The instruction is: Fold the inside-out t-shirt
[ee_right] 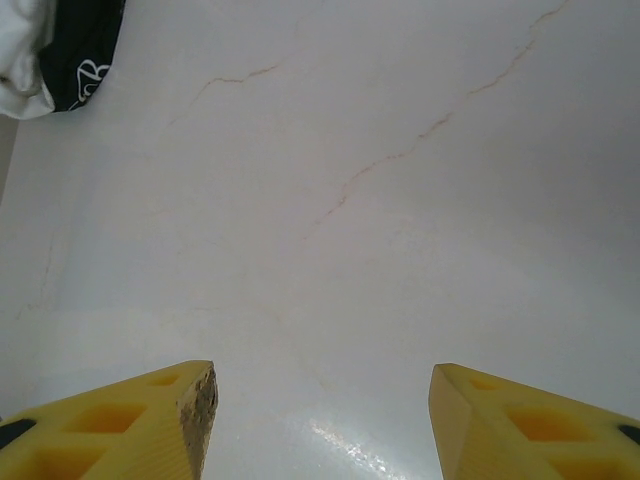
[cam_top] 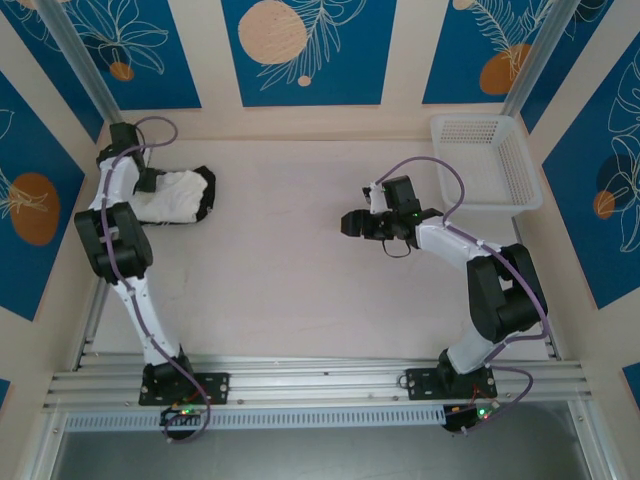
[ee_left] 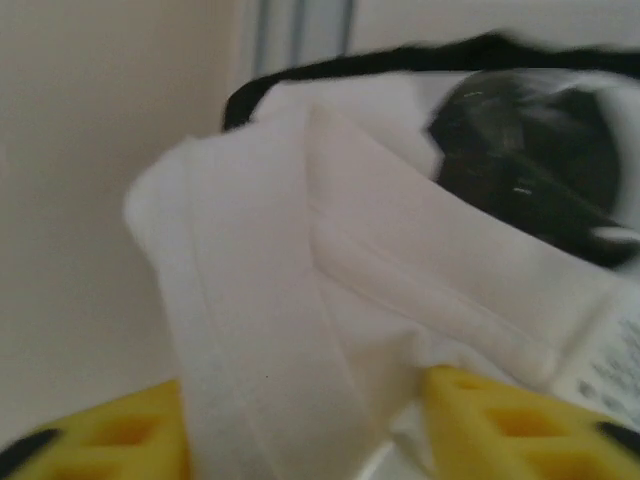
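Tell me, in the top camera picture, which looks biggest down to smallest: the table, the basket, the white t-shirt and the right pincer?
1. table
2. basket
3. t-shirt, though the left arm hides part of it
4. right pincer

White t-shirt [cam_top: 172, 196] with black patches; cream table [cam_top: 290, 280] with faint brown veins. Wall panels [cam_top: 310, 50] blue, with white leaf outlines and orange discs; basket [cam_top: 470, 130] white mesh. Fingers [ee_right: 130, 425] yellow, arms [cam_top: 495, 295] black and white, cables [cam_top: 464, 190] purple.
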